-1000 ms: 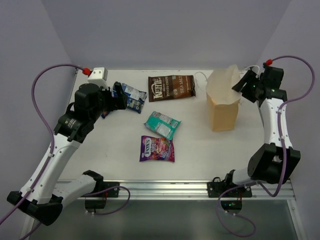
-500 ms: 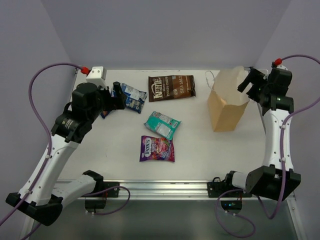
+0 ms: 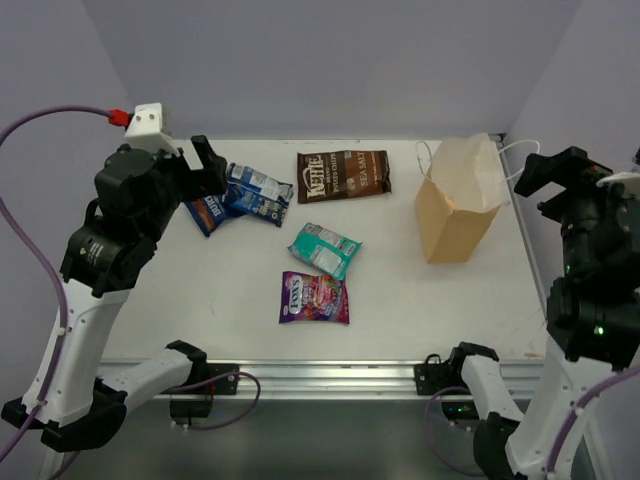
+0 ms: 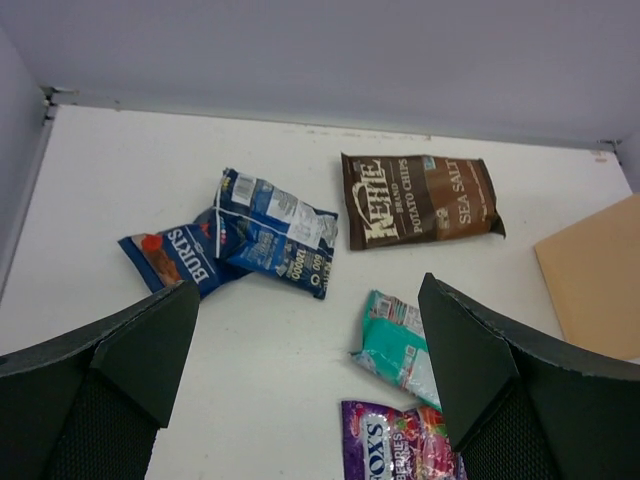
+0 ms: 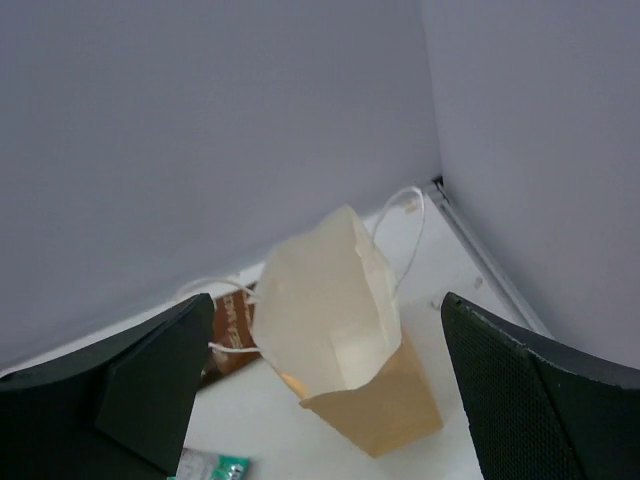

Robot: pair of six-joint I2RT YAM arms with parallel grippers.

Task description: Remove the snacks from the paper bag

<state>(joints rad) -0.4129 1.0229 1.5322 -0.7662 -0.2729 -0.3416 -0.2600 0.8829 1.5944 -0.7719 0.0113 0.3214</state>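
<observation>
The purple packet (image 3: 314, 298) is laid flat nearest the front edge of the table (image 3: 430, 320), and the teal packet (image 3: 325, 249) is found just beyond it. Farther back on the left, the two blue packets (image 3: 258, 193) are overlapped, one across the other. The brown chip bag (image 3: 343, 175) is laid label up at the back centre. All five are spread out in the open, which is taken as the result of unloading, each set down where it can be seen and counted.

The paper bag (image 3: 458, 205) is stood upright at the far right, well apart from the packets, mouth up, with its string handles (image 3: 423, 160) hung outward. In the right wrist view only pale lining is seen inside and no packet can be made out, so the task is judged done or nearly so.

The left fingers (image 4: 130, 350) are spread wide with nothing held, raised over the blue packets. The right fingers (image 5: 510, 380) are likewise spread wide and empty, held off above the bag without touching it.

A second ago the right fingers were set at the bag's mouth and the bag was leaned and crumpled. Now it is released and stands free, and the arm is drawn up and away. The left arm is also lifted back from the blue packets, so that the second one is uncovered. The other packets are unmoved.
</observation>
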